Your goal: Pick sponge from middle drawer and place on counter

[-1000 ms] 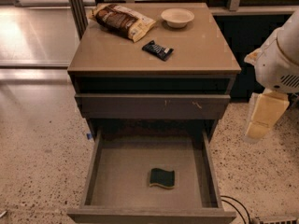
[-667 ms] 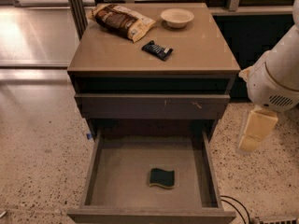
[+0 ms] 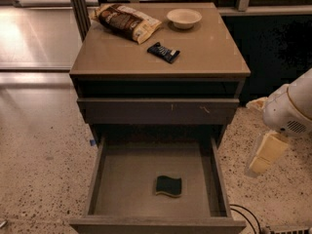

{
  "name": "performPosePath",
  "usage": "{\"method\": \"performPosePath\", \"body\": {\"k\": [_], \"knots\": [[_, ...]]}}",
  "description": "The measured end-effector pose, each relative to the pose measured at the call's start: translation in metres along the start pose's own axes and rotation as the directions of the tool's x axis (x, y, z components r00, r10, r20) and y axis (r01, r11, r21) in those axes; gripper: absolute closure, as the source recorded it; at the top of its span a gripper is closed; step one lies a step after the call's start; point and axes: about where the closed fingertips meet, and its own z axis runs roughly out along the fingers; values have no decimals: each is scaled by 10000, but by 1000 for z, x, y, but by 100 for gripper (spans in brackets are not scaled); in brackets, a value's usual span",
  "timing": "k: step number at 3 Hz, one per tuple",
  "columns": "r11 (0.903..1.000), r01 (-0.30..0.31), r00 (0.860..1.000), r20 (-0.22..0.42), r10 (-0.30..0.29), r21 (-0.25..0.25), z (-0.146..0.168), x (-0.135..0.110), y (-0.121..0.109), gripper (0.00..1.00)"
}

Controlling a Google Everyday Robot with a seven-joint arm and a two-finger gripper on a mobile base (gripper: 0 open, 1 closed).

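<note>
Lowered and shifted slightly left since a second ago: gripper (image 3: 264, 156), at right edge of frame, outside middle drawer (image 3: 95, 179), beyond its right wall. Open or closed: open. Sponge (image 3: 169, 185) lower left of it, flat on drawer floor near front centre, long axis across frame. Counter (image 3: 209, 52) at upper centre.

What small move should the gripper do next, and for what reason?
Probably move the gripper left, to above the sponge. The gripper hangs outside the open drawer, to its right, while the sponge lies on the drawer floor, near the front.
</note>
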Motion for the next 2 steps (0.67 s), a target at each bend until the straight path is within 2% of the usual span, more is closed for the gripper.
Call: {"method": "performPosePath", "body": {"k": [1,2], "knots": [[9977,-296,9963,791,344,-606,15,-12,4,0],[9979,-285,9963,787,331,-588,14,-13,5,0]]}}
